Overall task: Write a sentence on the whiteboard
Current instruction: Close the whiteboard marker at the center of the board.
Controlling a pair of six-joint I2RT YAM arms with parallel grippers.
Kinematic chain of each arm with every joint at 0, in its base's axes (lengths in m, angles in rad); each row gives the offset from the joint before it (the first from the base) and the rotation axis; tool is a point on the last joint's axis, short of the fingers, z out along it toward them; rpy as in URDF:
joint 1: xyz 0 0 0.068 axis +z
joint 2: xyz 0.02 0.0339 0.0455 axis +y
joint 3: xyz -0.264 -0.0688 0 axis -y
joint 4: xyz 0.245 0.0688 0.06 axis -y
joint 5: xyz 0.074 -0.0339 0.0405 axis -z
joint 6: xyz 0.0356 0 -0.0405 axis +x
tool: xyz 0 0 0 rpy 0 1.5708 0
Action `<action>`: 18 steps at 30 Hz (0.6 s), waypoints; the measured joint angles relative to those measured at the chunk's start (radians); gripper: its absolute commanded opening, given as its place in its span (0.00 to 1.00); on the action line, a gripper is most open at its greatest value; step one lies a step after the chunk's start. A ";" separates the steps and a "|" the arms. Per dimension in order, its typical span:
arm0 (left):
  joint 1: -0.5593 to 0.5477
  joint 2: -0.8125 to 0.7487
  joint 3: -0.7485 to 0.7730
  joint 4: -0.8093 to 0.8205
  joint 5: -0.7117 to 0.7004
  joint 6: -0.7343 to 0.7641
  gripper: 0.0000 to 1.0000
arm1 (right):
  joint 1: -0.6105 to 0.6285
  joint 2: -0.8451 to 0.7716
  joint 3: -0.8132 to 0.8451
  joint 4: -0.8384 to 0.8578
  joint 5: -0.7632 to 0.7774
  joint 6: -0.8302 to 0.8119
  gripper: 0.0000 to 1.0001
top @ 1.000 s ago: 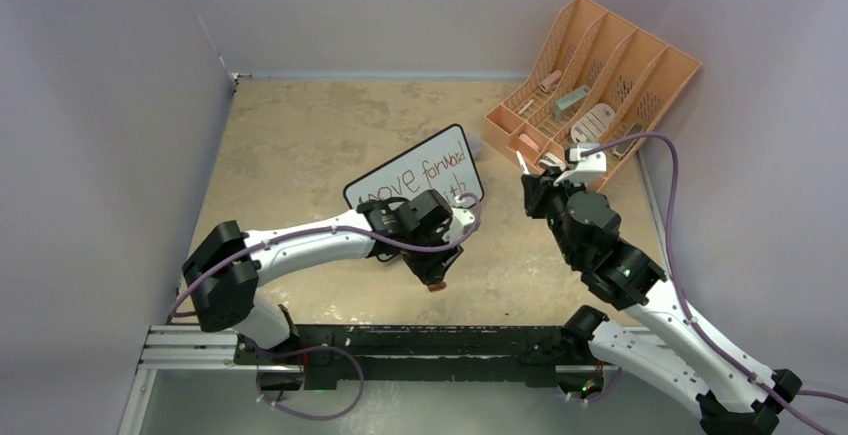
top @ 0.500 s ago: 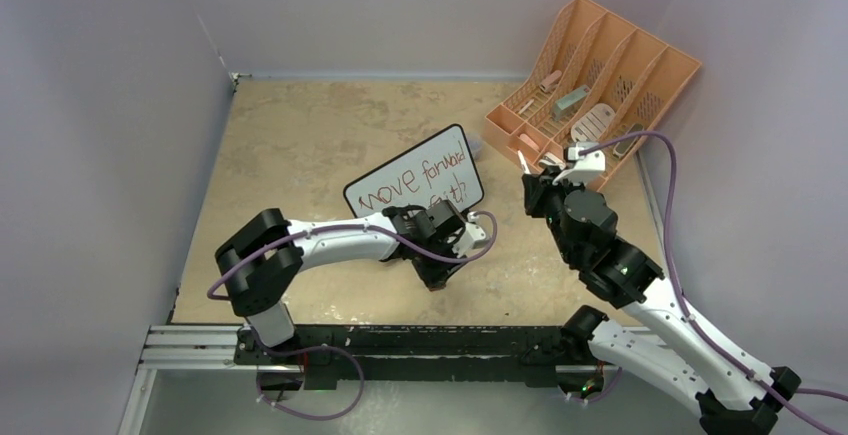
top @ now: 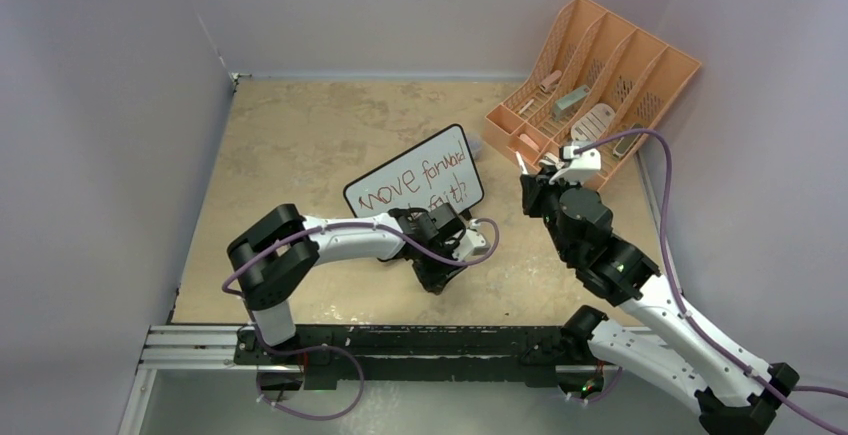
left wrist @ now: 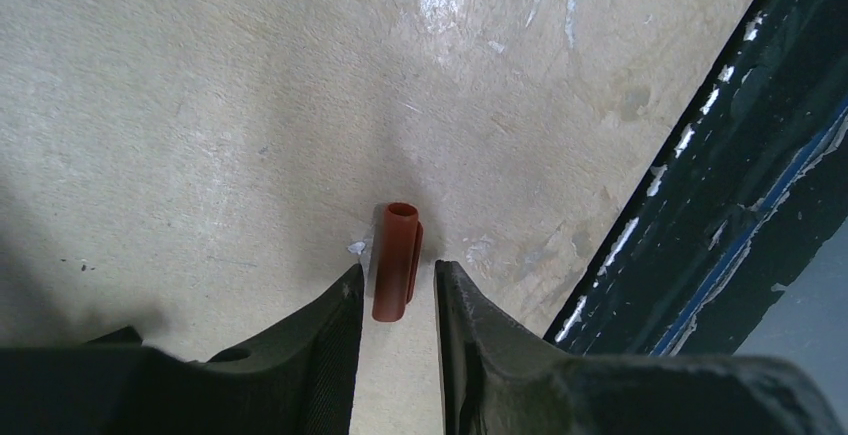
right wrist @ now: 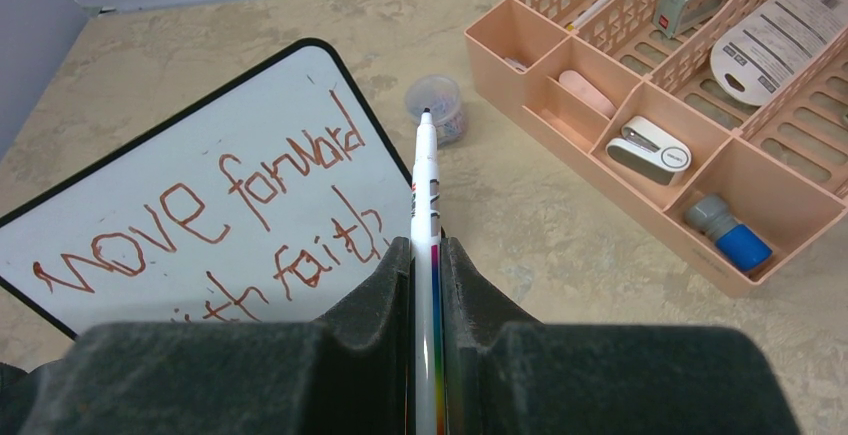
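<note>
Right tool pinches the marker (whiteboard bears writing).

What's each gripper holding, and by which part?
Right gripper: the marker, clamped by its barrel, tip out front. Left gripper: nothing yet; its jaws straddle the red cap on the table, gaps showing.

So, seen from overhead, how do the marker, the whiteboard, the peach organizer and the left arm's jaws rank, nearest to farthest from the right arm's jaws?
1. The marker, gripped in the right arm's jaws.
2. The whiteboard, on their left, and the peach organizer, behind on their right: nearest edges too close to call.
3. The left arm's jaws, lower left, in front of the whiteboard.
</note>
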State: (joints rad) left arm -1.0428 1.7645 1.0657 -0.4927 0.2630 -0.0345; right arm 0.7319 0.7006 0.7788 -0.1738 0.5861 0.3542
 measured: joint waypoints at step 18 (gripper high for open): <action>-0.023 0.011 0.009 0.007 -0.037 0.003 0.23 | 0.000 0.006 -0.002 0.007 0.005 0.000 0.00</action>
State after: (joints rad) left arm -1.0657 1.7760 1.0748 -0.4854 0.2256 -0.0311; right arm 0.7319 0.7067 0.7769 -0.1665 0.5907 0.3542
